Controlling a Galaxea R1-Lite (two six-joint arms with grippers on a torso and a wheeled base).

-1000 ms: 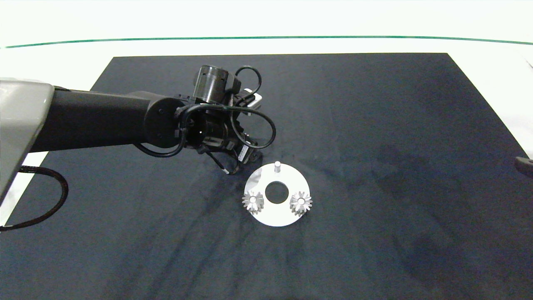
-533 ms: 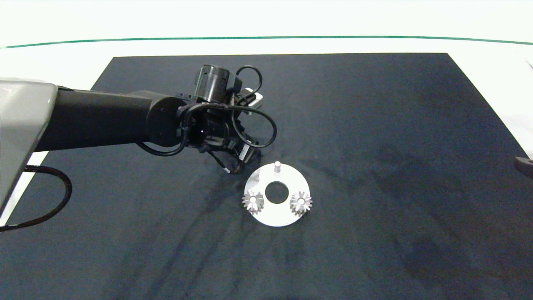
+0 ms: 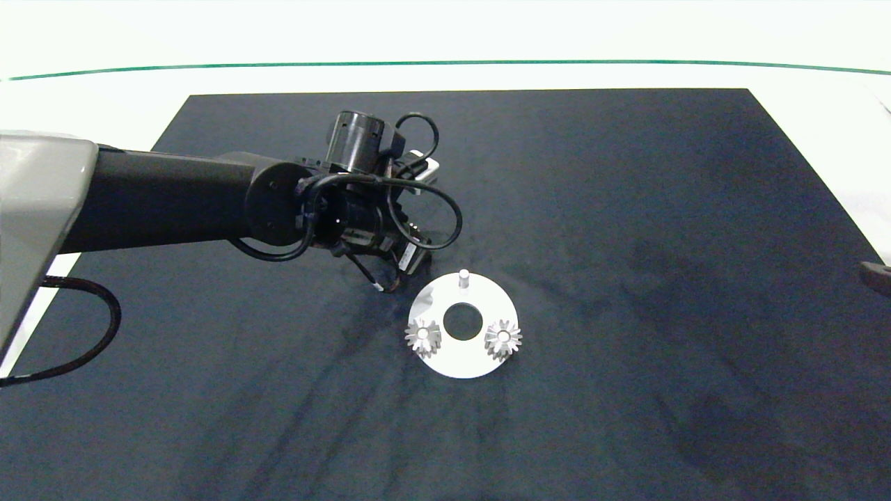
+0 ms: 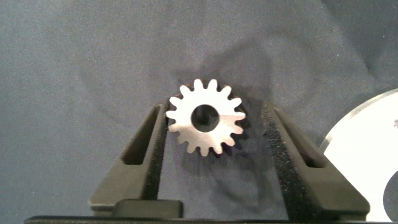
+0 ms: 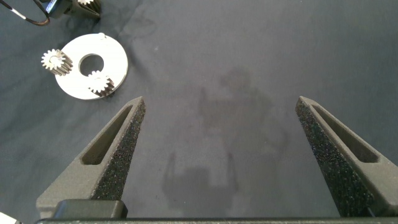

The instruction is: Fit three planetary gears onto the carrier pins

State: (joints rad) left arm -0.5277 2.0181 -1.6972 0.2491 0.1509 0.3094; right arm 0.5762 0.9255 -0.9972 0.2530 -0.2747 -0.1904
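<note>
Third planetary gear (image 4: 205, 118) lying flat on the dark mat (image 3: 626, 209), bore axis upright, dead centre between the spread fingers (image 4: 144, 155) of the left gripper (image 4: 214, 134); 1 pad just at the teeth on one side, a slim gap on the other, so not yet pinched. No long axis to speak of: a disc of bright silvery metal, pointed teeth all round, dark centre hole. White disc (image 3: 462, 325) just beside it, edge showing in the left wrist view; in the head view, gear itself hidden under the left wrist, close off the disc's far-left rim. On the disc, 2 seated gears (image 3: 423, 336) and (image 3: 502, 337), each on its peg, and 1 bare carrier pin (image 3: 463, 280), short, white, cylindrical, at the far side, nearest the left arm. Smooth matte disc with a large centre hole; mat soft and cloth-like, faintly streaked. Likely next: closing on the teeth, lifting, a short carry to the free pin, bore lined up over it. Right gripper (image 5: 217, 155) wide open, well apart at the mat's right edge, idle, foam-textured pads bare.
</note>
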